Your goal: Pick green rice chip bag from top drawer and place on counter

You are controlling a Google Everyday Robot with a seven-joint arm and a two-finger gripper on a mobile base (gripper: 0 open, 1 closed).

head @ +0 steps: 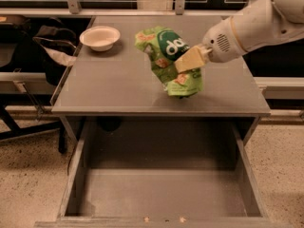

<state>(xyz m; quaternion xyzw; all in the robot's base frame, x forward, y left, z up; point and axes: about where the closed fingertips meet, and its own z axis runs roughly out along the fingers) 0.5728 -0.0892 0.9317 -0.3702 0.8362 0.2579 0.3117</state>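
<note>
The green rice chip bag is crinkled light green with a dark green round logo. It hangs tilted over the middle of the counter, its lower end at or just above the surface. My gripper comes in from the right on a white arm and is shut on the bag's right side, with one tan finger lying across the bag. The top drawer stands pulled out below the counter's front edge, and its flat grey bottom is bare.
A white bowl sits at the counter's back left. Dark chairs and a bag stand to the left of the counter. Speckled floor lies on both sides of the drawer.
</note>
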